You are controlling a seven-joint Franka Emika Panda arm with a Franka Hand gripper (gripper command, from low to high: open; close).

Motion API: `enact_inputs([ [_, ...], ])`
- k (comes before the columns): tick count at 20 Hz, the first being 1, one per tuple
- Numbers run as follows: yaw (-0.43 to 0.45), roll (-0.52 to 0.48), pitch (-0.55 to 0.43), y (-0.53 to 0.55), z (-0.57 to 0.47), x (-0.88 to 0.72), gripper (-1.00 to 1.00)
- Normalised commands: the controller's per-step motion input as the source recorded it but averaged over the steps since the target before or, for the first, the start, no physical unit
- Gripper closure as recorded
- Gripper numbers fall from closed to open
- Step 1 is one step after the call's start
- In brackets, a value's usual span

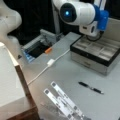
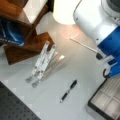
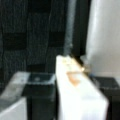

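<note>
The compartment box [image 1: 96, 53] sat nearest the arm, at a front view's right, lid open, its long axis running from upper left to lower right in that view; only its corner [image 2: 106, 103] showed at the bottom right of a front view. Its divided trays faced up. The gripper [image 1: 93, 33] hung just above the box's back edge, below the arm's white and blue wrist; the fingers were hidden by the wrist housing in the front views, and can't tell whether they were apart or together. The wrist view showed a white block and dark background, the dark fingers on both sides of the block.

In front of the box, w/ a clear gap, lay a black pen [image 1: 91, 87], long axis roughly left to right in that view; in a front view it [image 2: 68, 91] pointed diagonally, upper right to lower left. Near the pen, a folding metal stand [image 1: 63, 102] lay flat, bars diagonal; it [image 2: 42, 63] reached toward a wooden shelf [image 2: 23, 46]. A white cable [image 1: 48, 65] crossed the table [image 1: 75, 72] btw the box and an open grey tray [image 1: 37, 48] holding an orange item [image 1: 48, 50].
</note>
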Motion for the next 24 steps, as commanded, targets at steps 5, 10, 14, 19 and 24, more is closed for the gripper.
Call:
enact_inputs([
  [5, -0.036, -0.101, 0.042, 0.32, 0.11, 0.1, 1.0],
  [10, -0.041, -0.058, 0.055, 0.28, 0.05, 0.09, -1.0],
  [14, -0.051, -0.015, 0.048, 0.24, 0.02, 0.09, -1.0],
  [19, -0.067, 0.008, 0.037, 0.19, 0.01, 0.06, -1.0],
  [24, -0.073, 0.019, 0.017, 0.16, -0.01, -0.02, -1.0],
])
